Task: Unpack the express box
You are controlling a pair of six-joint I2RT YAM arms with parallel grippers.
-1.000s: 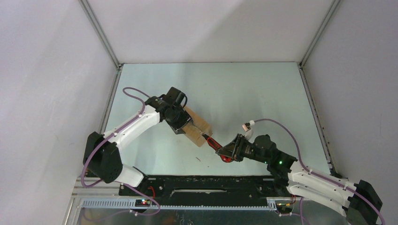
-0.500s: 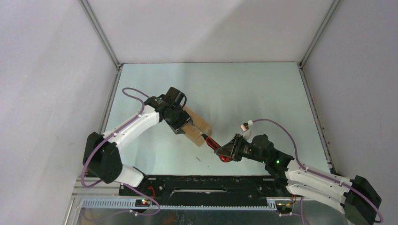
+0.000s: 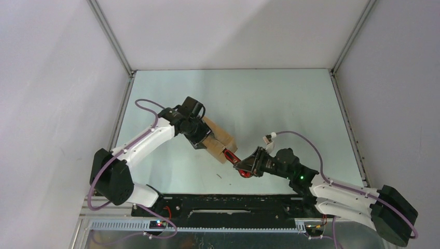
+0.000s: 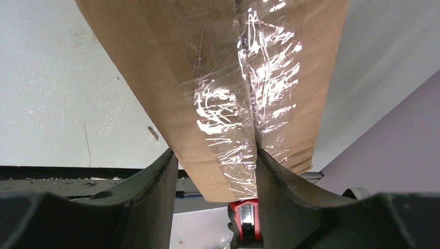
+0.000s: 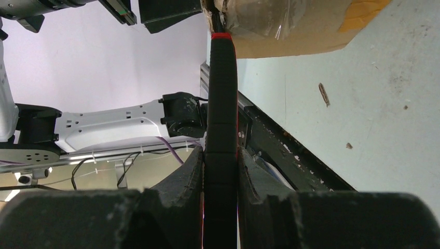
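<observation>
Left fingers clamp the taped express box. Right fingers, gripping a red-handled knife, have advanced its tip to the box's end. Cutting the tape looks imminent.

Lab test cell; white panels, aluminium framing

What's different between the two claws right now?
The left gripper clamps the brown express box; the right gripper clamps a red-and-black knife. The left gripper's jaws stand wide apart around the box, the right gripper's nearly together on the slim handle. Shared: both are shut on something, and the knife's tip reaches the box's taped end.
</observation>
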